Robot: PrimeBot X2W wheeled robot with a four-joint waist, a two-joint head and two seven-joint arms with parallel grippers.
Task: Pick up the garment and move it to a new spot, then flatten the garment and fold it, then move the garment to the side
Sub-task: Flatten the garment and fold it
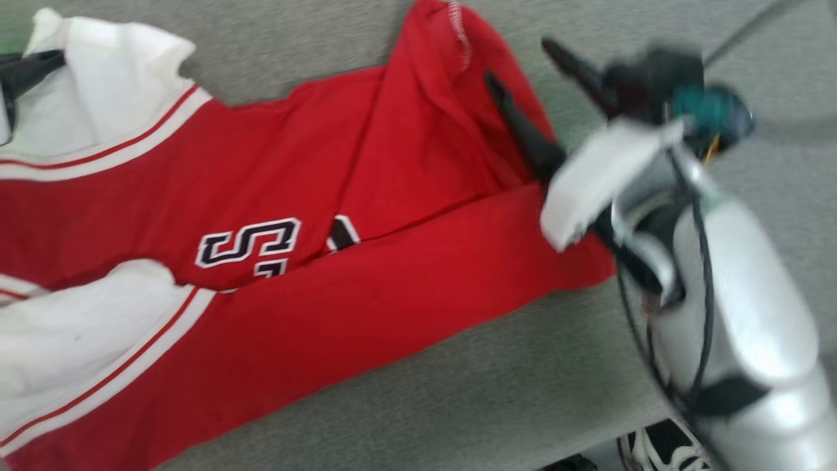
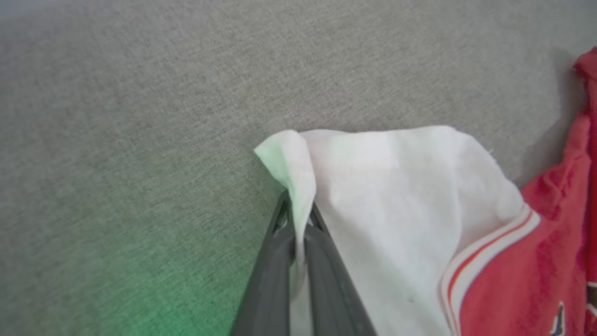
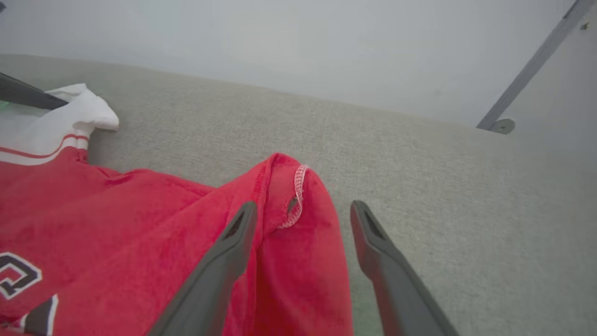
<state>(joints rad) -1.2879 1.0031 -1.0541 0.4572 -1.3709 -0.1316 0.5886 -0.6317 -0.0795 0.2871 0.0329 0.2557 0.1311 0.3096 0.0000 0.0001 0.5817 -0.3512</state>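
The red jersey T-shirt with white sleeves lies rumpled on the grey woven surface. Its long axis runs across the robot's front, sleeves toward its left, hem toward its right. At the far left, the left gripper pinches the white sleeve's edge between closed fingers. The right gripper stands spread astride the raised hem fold at the far right.

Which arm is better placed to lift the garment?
Left. The left gripper is shut on the garment at its white sleeve; the right gripper stands open astride a red fold, gripping nothing.
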